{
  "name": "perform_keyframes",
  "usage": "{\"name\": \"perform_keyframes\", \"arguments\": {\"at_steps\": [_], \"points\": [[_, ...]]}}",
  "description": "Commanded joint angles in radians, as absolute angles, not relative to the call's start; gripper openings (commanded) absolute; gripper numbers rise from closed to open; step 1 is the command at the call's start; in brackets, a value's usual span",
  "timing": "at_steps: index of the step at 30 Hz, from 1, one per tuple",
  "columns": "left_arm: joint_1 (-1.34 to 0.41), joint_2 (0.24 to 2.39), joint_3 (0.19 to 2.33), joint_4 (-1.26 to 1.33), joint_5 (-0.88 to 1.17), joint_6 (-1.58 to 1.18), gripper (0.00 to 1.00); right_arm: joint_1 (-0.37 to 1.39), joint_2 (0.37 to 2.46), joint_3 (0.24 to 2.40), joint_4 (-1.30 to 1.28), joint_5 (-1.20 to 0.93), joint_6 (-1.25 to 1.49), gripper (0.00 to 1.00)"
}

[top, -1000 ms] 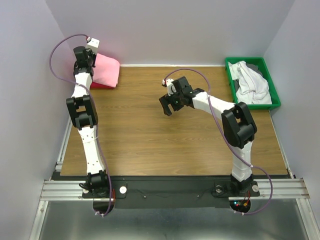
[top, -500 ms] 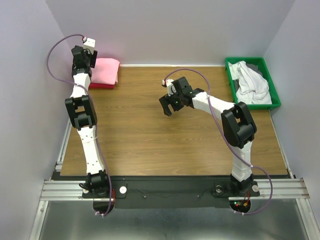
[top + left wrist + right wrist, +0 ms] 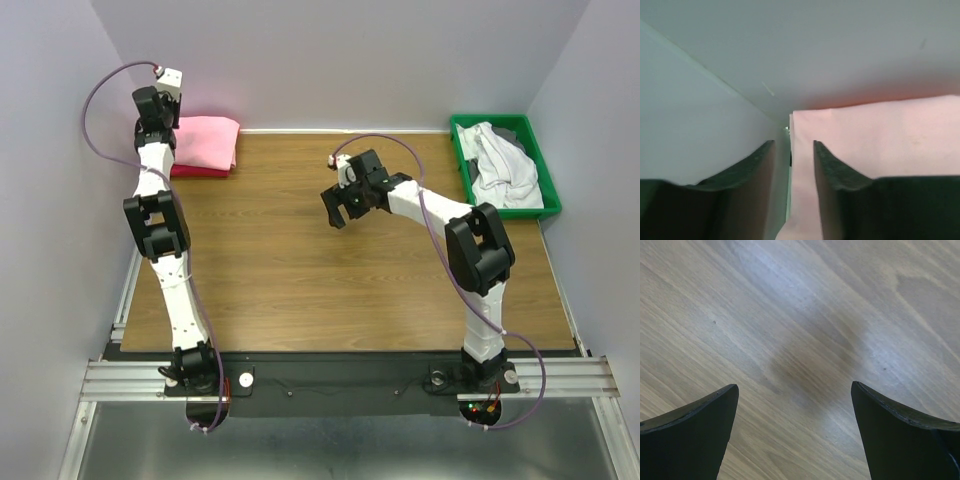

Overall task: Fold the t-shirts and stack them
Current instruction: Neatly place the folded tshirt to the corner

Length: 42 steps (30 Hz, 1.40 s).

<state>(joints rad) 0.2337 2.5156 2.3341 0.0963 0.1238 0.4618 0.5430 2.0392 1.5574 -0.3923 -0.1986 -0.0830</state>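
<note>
Left claw (image 3: 794, 145): we find it narrowly parted, gripping nothing, at the edge of the folded light pink cloth t-shirt (image 3: 205, 140) | that shirt lies on a magenta folded t-shirt (image 3: 195, 171), far-left corner of the brown wooden desk (image 3: 300, 260) | right claw (image 3: 795, 387): spread wide above mid-desk | crumpled white t-shirts (image 3: 500, 165) fill the green plastic bin (image 3: 462, 160), far right.

Wood-look table (image 3: 300, 270); green bin (image 3: 520, 212), maybe plastic, far right.

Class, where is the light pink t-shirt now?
Top view: the light pink t-shirt lies in the table's far-left corner, atop a magenta t-shirt, beside the left gripper.
</note>
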Motion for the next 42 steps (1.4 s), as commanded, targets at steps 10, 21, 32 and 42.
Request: {"name": "perform_keyframes", "arguments": {"at_steps": [10,21,32,42], "points": [[0.291,2.441,2.281,0.025,0.135,0.380,0.15,0.476,2.022,1.611,-0.416,-0.271,-0.046,1.00],[0.328,2.454,2.178,-0.044,0.026,0.376,0.12,0.465,2.034,1.603,-0.417,-0.281,-0.043,1.00],[0.330,2.324,2.155,0.056,0.055,0.357,0.15,0.466,2.026,1.592,-0.416,-0.279,-0.044,1.00],[0.322,2.445,2.390,0.169,0.274,0.236,0.18,0.466,2.054,1.618,-0.420,-0.284,-0.035,1.00]]}}
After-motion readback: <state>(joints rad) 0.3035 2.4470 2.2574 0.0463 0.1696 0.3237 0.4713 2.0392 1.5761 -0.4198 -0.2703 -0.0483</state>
